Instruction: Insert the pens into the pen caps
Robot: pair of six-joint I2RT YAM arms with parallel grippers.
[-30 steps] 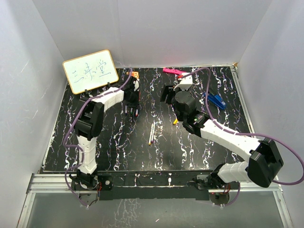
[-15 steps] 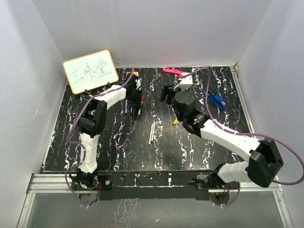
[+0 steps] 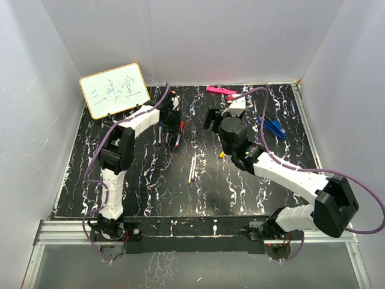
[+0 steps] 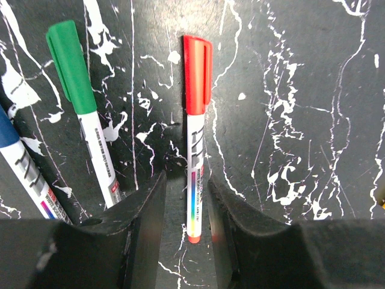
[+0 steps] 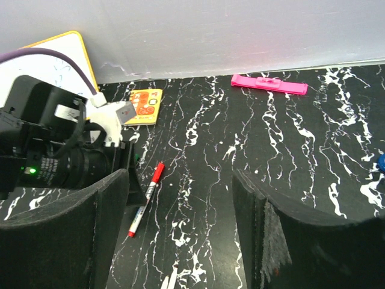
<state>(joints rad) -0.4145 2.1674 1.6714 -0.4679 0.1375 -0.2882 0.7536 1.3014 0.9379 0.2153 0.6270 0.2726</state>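
Fingers (image 4: 143, 232) spread on both grippers; capped pens lie on the table (image 3: 144, 186).
Left wrist: left gripper (image 4: 186, 192) straddles the tail of a red-capped pen (image 4: 196, 120) without pinching it; green-capped pen (image 4: 81, 108) and blue pen (image 4: 21, 168) just beside; right wrist: right gripper (image 5: 179, 205) gapes, empty, orange card (image 5: 143, 107) and pink bar (image 5: 269, 83) beyond; top: two more pens (image 3: 192, 168) mid-table; left gripper has drawn toward the far wall since a second ago.
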